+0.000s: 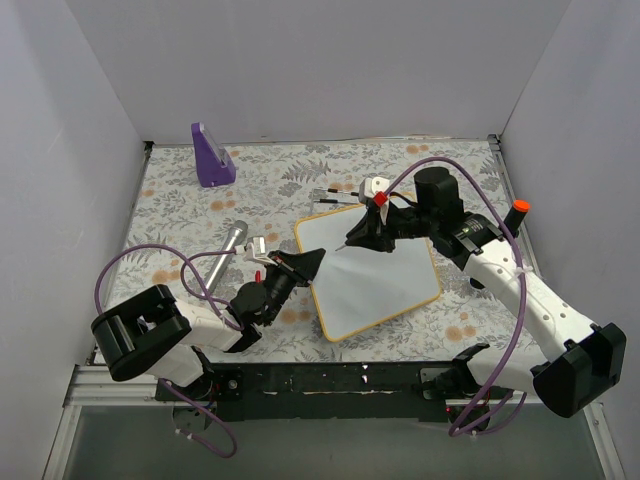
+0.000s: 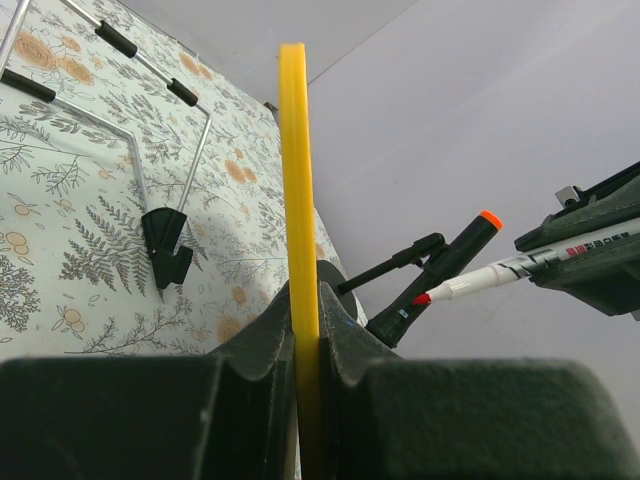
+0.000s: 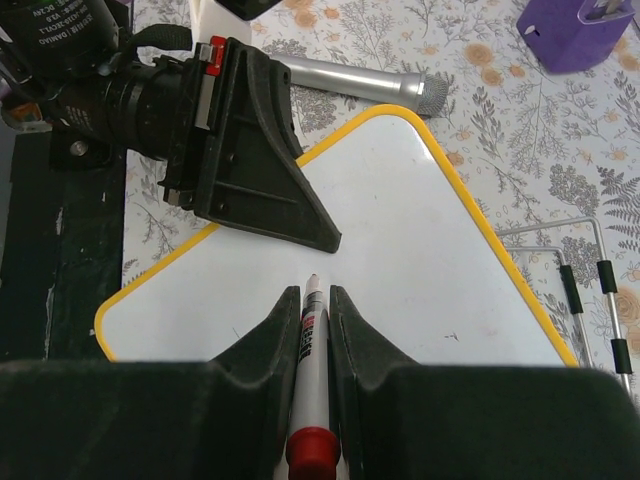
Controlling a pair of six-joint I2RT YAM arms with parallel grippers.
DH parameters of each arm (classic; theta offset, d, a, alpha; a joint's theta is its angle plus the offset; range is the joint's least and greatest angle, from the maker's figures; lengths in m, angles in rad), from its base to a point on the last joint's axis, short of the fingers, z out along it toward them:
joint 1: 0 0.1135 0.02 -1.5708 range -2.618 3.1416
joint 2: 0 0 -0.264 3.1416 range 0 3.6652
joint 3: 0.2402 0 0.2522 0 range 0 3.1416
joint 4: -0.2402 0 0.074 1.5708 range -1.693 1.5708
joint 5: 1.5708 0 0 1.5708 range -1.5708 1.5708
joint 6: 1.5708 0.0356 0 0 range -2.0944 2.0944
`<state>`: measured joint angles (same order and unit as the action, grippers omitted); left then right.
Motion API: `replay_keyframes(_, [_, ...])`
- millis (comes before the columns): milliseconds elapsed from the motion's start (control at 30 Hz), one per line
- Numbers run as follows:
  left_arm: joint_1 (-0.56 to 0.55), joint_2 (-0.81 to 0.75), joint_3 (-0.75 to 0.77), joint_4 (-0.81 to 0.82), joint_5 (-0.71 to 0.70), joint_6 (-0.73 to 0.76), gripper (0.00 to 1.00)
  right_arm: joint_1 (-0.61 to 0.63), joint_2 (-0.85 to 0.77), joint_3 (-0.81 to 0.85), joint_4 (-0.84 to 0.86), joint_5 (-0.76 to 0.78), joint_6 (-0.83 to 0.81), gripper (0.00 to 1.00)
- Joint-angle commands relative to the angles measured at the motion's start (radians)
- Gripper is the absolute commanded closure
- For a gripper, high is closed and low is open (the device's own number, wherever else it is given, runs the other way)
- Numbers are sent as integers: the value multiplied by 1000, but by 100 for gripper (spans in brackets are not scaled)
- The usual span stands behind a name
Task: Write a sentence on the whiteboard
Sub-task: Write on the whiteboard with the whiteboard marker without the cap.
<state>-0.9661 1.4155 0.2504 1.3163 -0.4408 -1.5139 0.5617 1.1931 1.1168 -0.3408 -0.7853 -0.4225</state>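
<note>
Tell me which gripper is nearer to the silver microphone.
Left. The left gripper clamps the whiteboard by the edge facing the microphone; the right gripper holds a marker over the board, farther off.

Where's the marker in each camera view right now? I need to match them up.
Top external: the marker is centre-right, slanting down toward the board.
Left wrist: the marker is at the right, tip pointing left.
Right wrist: the marker is bottom centre, clamped in the right gripper.
Shared landmark: the whiteboard.
</note>
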Motion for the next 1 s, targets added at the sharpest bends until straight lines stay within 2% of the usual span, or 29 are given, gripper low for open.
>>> replay_keyframes(0, [-8, -32, 21, 77, -33, 57, 100, 1, -12, 34, 42, 32, -10, 99])
replay_keyframes(233, [-10, -33, 15, 86, -35, 50, 100, 1, -12, 35, 69, 76, 13, 99])
replay_keyframes(600, [-10, -43, 20, 75, -38, 44, 100, 0, 10, -17, 217, 155, 162, 99])
replay_keyframes(967, [-11, -35, 20, 83, -33, 38, 100, 1, 37, -58, 315, 162, 269, 99])
